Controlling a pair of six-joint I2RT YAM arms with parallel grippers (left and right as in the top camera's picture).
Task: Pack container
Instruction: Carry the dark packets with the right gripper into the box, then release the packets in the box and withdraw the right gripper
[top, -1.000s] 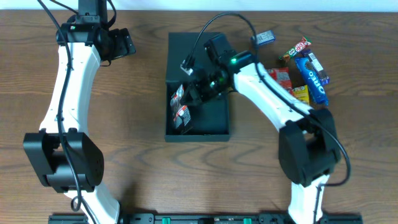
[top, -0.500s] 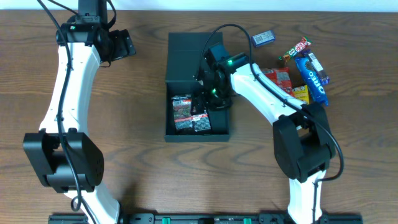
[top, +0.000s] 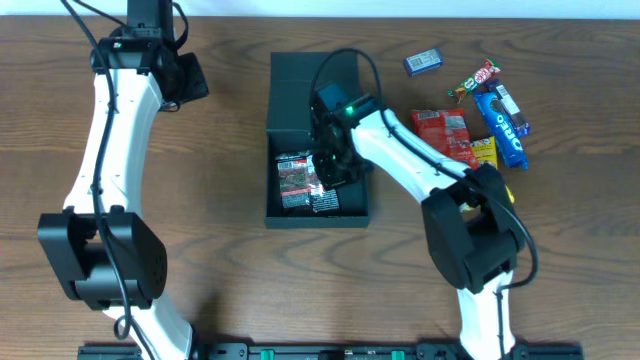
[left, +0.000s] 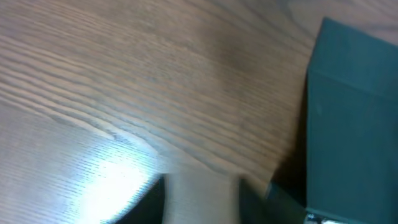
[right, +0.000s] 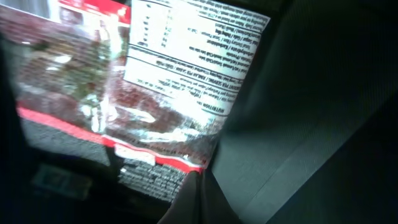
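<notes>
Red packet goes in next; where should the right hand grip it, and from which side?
Probably straight down from above, pinching the red packet across its far end: it lies flat, with the yellow packet crowding its near right corner.

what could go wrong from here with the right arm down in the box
The right gripper is down inside the container, close against the packets: pulling out could drag one along. Its cable loops over the open lid and might snag it.

Overhead: you look straight down on the table (top: 220, 250). Wrist views: close-up, each sharing the container (top: 295, 90) with overhead.
</notes>
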